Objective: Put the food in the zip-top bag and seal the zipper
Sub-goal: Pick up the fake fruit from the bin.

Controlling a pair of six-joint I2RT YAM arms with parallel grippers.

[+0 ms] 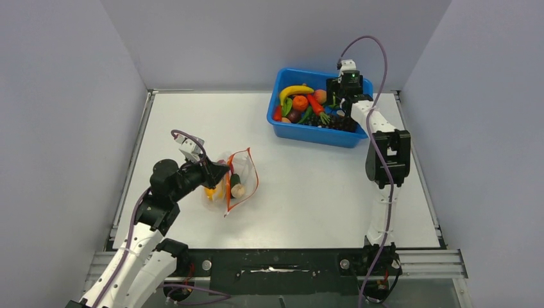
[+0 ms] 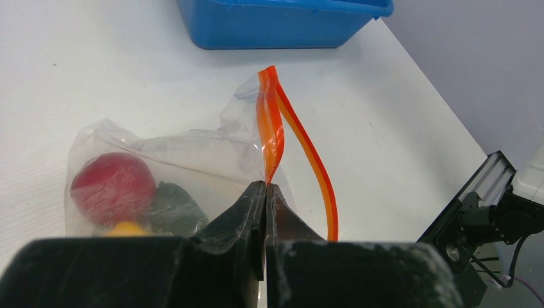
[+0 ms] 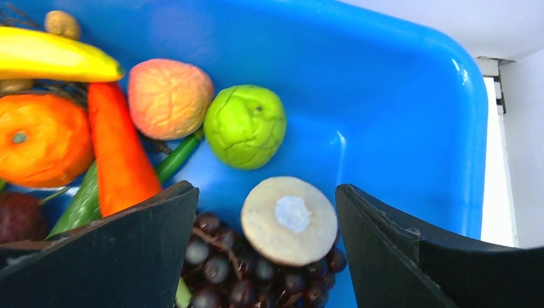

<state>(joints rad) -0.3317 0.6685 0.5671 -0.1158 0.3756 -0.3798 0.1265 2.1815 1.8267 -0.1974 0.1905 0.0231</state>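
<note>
The clear zip-top bag [image 1: 238, 168] lies on the table in front of the left arm. In the left wrist view it [image 2: 192, 147] holds a red apple [image 2: 112, 186], a dark green piece [image 2: 173, 208] and a yellow piece [image 2: 125, 228]. My left gripper [image 2: 265, 185] is shut on one side of the orange-red zipper [image 2: 271, 128]. The other side bows away, so the mouth stands open. My right gripper [image 3: 264, 191] is open over the blue bin, above a tan round disc [image 3: 289, 221] on dark grapes [image 3: 256, 276]. A green round fruit [image 3: 245, 125] and a peach [image 3: 169, 97] lie just beyond.
The blue bin [image 1: 314, 131] stands at the back right of the table, and its wall [image 3: 398, 96] is close to my right fingers. It also holds a banana [image 3: 51, 61], a carrot [image 3: 119, 151] and an orange [image 3: 38, 147]. Grey walls enclose the table.
</note>
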